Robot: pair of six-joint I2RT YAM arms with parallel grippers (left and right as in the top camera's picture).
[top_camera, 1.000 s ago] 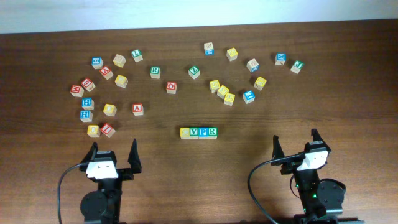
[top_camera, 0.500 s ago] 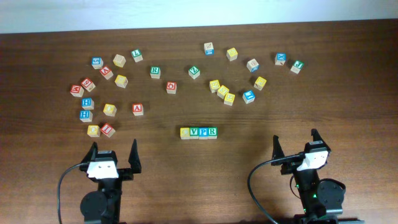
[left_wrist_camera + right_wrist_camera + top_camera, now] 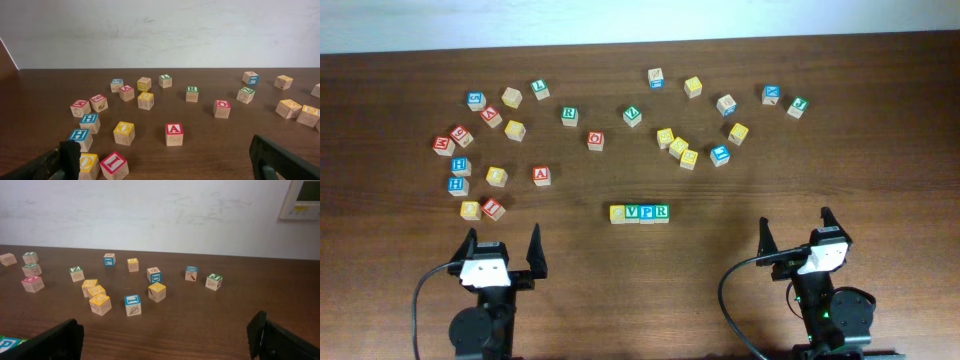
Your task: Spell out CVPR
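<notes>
Row of four letter cubes (image 3: pixel 640 212)

Spare letter cubes (image 3: pixel 541 174) scattered over brown table (image 3: pixel 880 170).

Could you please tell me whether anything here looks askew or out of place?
Nothing stands out. The four-cube row sits straight, cubes side by side, though the letter on its yellow cube is too faint to read. The other cubes lie scattered behind it, none stacked.
</notes>
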